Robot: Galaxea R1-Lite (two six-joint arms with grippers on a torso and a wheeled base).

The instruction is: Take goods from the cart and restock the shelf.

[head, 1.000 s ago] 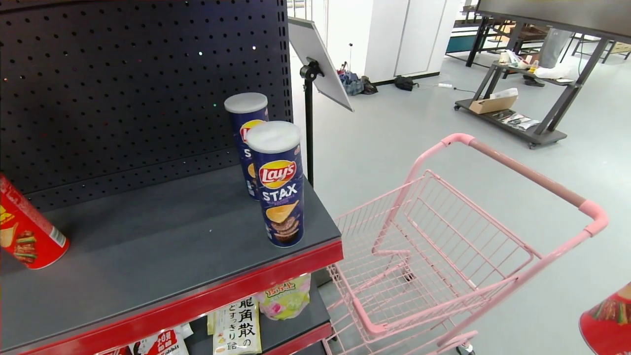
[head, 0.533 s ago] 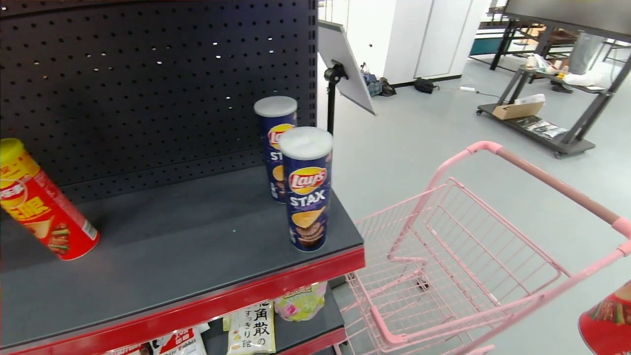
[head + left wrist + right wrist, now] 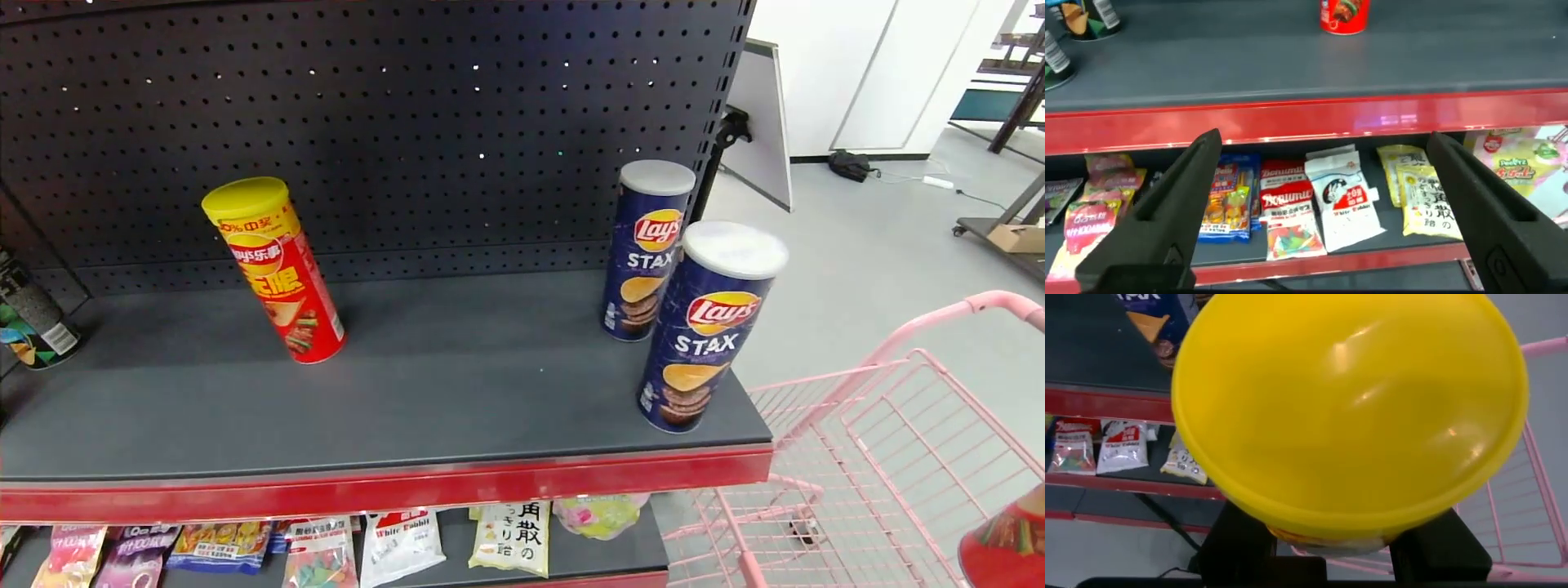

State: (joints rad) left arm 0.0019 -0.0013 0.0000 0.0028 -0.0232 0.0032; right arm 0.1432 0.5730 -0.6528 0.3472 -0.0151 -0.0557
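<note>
The right gripper [image 3: 1343, 547] had its jaws clenched on a red round chip can with a yellow lid [image 3: 1347, 408]. In the head view the red end of this can [image 3: 1008, 543] hung low on the right, over the pink wire cart [image 3: 898, 441].

The left gripper [image 3: 1323, 143] had its jaws spread wide with nothing in them. It sat low in front of the dark grey shelf with a red front edge [image 3: 1306, 118], looking in at the snack bags [image 3: 1339, 200] on the shelf below.

On the grey shelf stood a second red chip can with a yellow lid [image 3: 273, 269], out toward the left and near the black back wall full of small holes [image 3: 408, 122]. Two dark blue chip cans with white lids stood at the right end – one at the back [image 3: 649, 249], one at the front edge [image 3: 709, 327], just beside each other. A dark patterned can [image 3: 33, 314] stood at the far left.
</note>
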